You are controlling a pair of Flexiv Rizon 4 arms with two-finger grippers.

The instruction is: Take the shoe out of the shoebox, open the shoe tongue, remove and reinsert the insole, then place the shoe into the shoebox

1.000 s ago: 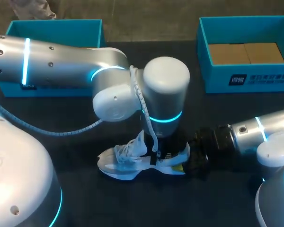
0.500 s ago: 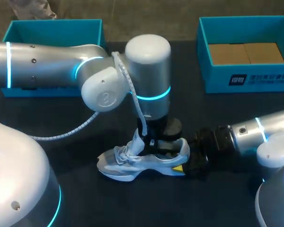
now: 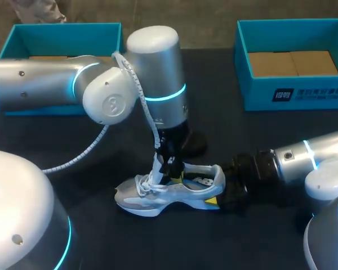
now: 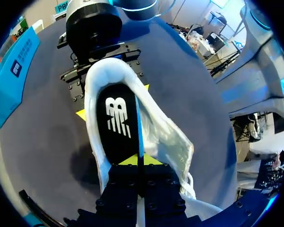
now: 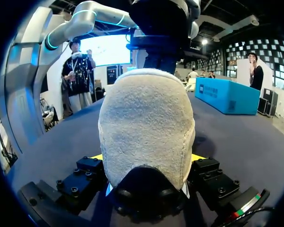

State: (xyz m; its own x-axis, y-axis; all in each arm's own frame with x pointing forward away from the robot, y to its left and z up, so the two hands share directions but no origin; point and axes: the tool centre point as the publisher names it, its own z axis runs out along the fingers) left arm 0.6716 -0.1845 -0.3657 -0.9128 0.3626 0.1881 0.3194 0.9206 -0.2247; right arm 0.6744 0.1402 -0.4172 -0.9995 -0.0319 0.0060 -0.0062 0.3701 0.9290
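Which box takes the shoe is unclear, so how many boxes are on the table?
2. The left box sits far left, partly behind the left arm; the right box sits far right.

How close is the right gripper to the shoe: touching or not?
Touching. The right wrist view shows the right gripper pressed against both sides of the shoe at its heel.
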